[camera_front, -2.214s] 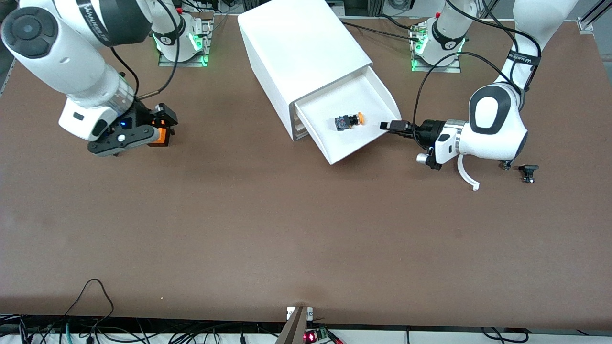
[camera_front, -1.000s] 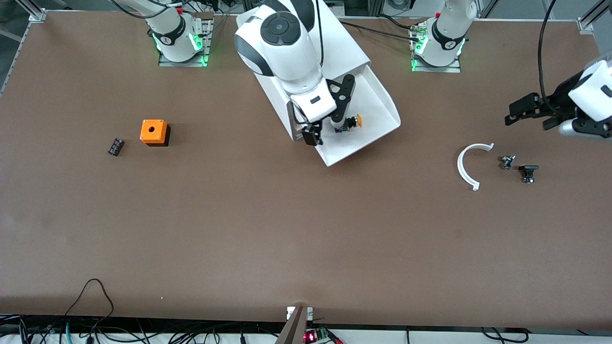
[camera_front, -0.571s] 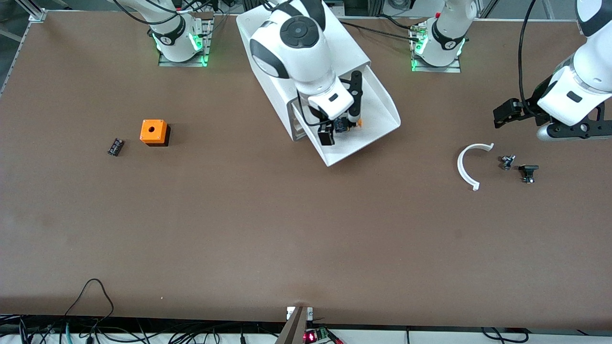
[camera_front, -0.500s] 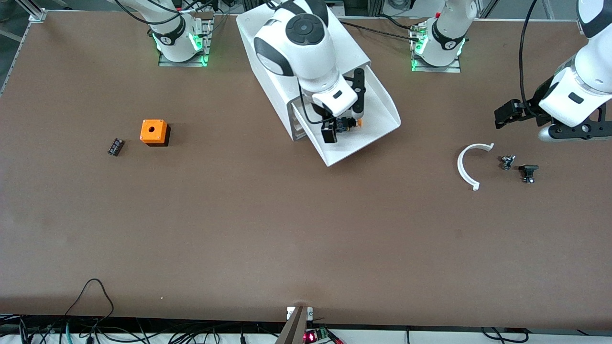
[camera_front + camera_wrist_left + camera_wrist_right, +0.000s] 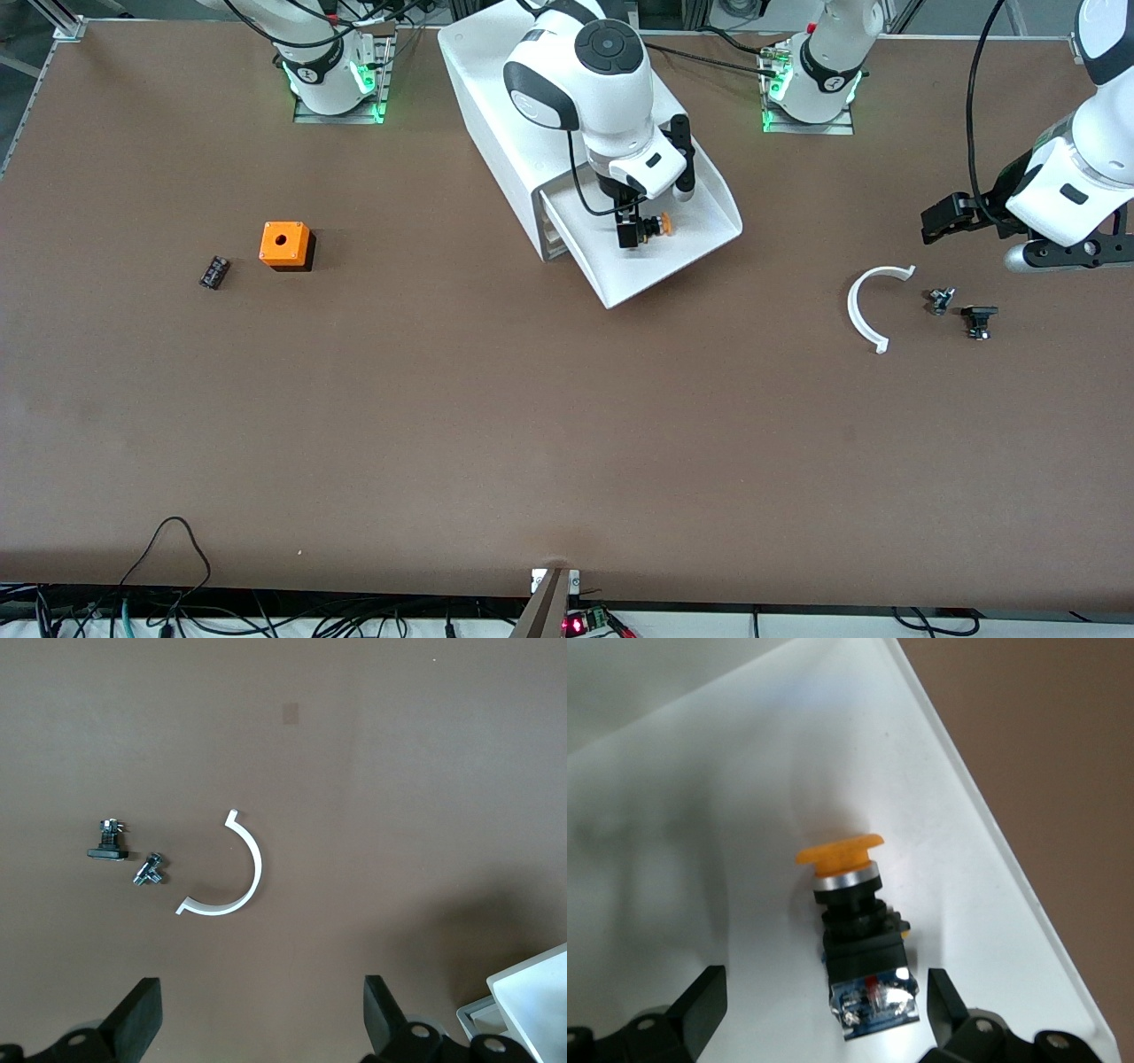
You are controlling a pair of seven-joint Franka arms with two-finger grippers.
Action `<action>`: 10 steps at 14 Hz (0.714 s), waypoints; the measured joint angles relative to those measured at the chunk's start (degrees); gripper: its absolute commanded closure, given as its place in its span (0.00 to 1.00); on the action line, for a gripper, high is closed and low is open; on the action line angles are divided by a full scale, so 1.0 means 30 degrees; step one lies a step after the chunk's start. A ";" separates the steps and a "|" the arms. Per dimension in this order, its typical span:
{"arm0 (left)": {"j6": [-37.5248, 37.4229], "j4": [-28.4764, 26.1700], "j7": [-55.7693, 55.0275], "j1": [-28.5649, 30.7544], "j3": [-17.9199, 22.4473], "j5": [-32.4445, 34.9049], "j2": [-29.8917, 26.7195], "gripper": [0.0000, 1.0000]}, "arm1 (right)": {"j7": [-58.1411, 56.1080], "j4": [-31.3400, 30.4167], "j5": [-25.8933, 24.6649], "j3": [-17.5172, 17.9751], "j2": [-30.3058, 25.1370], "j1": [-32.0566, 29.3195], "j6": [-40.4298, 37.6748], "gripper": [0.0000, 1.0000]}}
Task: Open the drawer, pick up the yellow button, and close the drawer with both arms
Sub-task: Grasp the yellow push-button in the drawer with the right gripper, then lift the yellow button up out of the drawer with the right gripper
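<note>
The white cabinet [image 5: 523,89] stands at the robots' edge of the table. Its top drawer [image 5: 678,266] is pulled out. The button [image 5: 654,227], with an orange cap and a dark body, lies on its side in the drawer. My right gripper [image 5: 656,206] reaches over the cabinet and hangs low in the drawer. In the right wrist view it [image 5: 826,999] is open, with the button [image 5: 855,939] between its fingers [image 5: 946,997] on the drawer floor [image 5: 700,815]. My left gripper [image 5: 943,220] is open and empty [image 5: 261,1014] in the air at the left arm's end.
A white arc piece [image 5: 871,306] and two small black parts [image 5: 939,299] [image 5: 978,319] lie on the table under my left gripper; the left wrist view shows the arc [image 5: 244,881]. An orange cube with a hole [image 5: 285,245] and a small black part [image 5: 213,271] lie toward the right arm's end.
My right arm left the orange cube, swung over the cabinet and lowered its open gripper around the button. My left gripper left the drawer's front and drew back toward its end of the table.
</note>
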 measured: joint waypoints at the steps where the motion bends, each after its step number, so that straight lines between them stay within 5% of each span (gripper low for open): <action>1: 0.0000 0.0000 0.0000 0.0000 -0.0001 0.0000 0.0000 0.00 | -0.0001 0.0001 -0.0012 -0.0043 0.0006 -0.0005 -0.0043 0.00; 6: 0.0000 0.0001 -0.0001 -0.0002 -0.0003 0.0000 0.0000 0.00 | -0.0007 0.0001 -0.0362 -0.0111 0.0284 0.0088 -0.0051 0.16; 10: -0.0001 0.0001 -0.0001 -0.0002 -0.0002 0.0000 0.0000 0.00 | -0.0004 0.0023 -0.1258 -0.0100 0.0376 0.0576 -0.0009 0.44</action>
